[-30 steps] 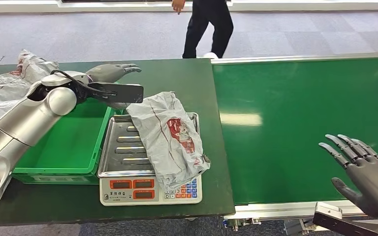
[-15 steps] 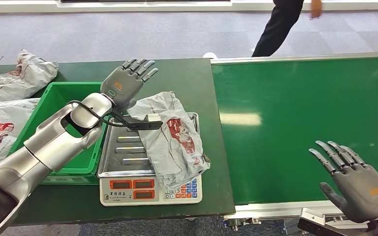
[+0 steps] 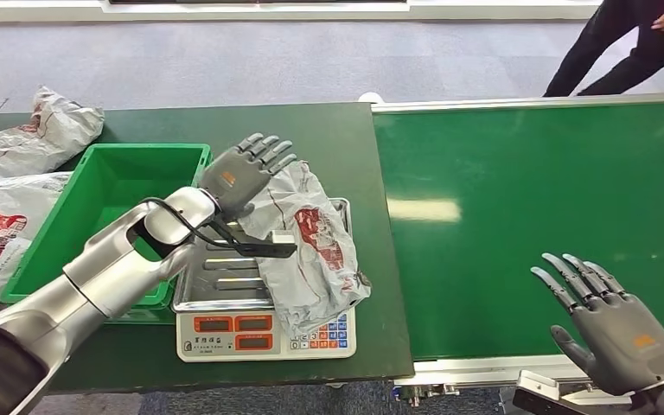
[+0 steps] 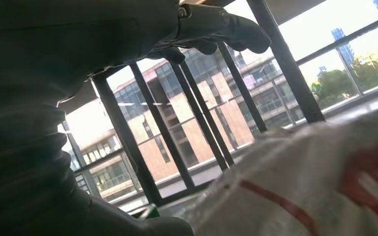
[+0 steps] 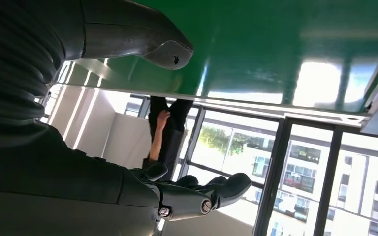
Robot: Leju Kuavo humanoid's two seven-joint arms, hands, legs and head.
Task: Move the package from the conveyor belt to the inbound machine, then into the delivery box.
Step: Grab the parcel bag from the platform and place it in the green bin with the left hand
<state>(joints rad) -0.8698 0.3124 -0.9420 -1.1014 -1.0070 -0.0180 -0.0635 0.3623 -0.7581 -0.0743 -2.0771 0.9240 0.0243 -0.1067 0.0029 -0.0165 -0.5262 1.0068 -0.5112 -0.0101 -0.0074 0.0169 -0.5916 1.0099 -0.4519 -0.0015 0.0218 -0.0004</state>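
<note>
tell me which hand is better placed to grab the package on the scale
Left. The left hand hovers open right at the package on the scale; the right hand is off over the conveyor belt.

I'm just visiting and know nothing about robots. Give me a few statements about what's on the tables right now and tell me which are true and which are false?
1. The package lies on the scale's metal tray. True.
2. The left hand grips the package. False: its fingers are spread and it holds nothing, hovering at the package's far end.
3. The green bin already has a package in it. False: the visible part of its inside is bare; other packages lie outside it on the table.
4. The right hand is open above the near edge of the conveyor belt. True.
5. A person stands beyond the belt's far side. True.
</note>
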